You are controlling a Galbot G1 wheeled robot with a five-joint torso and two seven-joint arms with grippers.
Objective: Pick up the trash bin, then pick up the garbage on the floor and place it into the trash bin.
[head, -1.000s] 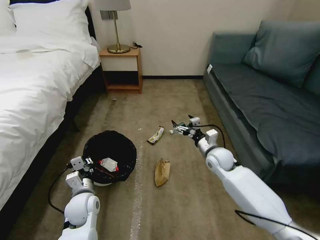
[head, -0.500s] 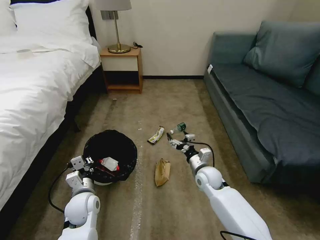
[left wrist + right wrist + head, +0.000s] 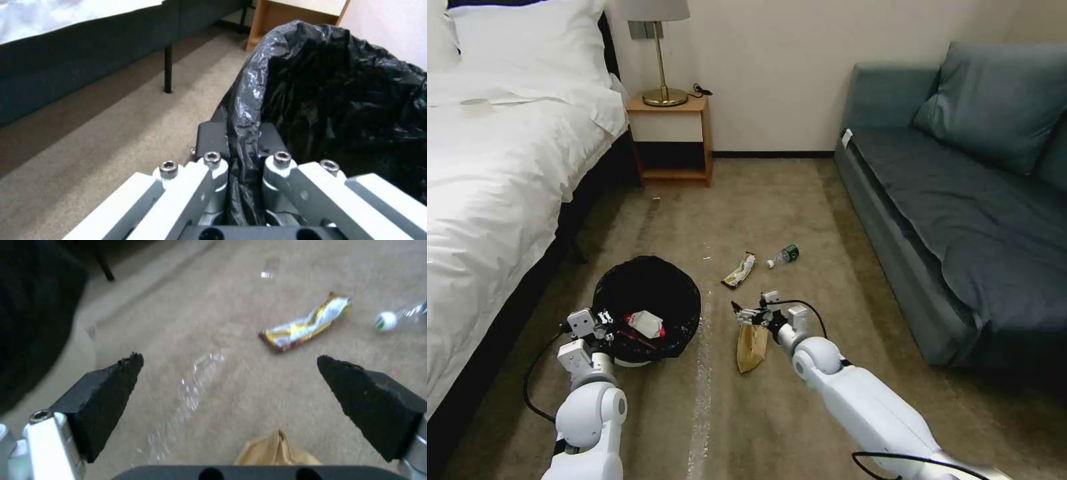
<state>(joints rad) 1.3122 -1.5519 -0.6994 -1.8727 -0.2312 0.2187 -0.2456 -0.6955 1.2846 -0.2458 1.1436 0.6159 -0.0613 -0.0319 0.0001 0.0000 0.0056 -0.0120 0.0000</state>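
Now the right gripper [image 3: 748, 313] has pulled back from the small clear green-labelled bottle [image 3: 784, 255] and swung in over the top end of the flat brown paper bag [image 3: 752, 345], its black pads spread wide with nothing between them. A second ago it was out by that bottle; the bottle lies untouched on the beige carpet [image 3: 800, 413], near the crumpled yellow-black wrapper [image 3: 739, 271]. So the target looks to have switched (my reading, not a certainty): the bag is next.

From the right wrist, the bag's upper edge [image 3: 277, 453] sits low between the two open fingers [image 3: 371, 396], the wrapper [image 3: 306, 324] and bottle cap [image 3: 385, 321] farther off.

Meanwhile the left gripper [image 3: 602, 325] stays pinched on the rim of the small round white trash bin with its black plastic liner [image 3: 647, 293]; the left wrist view shows the liner fold [image 3: 242, 133] squeezed tight between the metal fingers. A red-and-white snack packet [image 3: 643, 325] already lies inside.

One piece in, three on the floor. The gripper needs to drop lower to straddle the bag.
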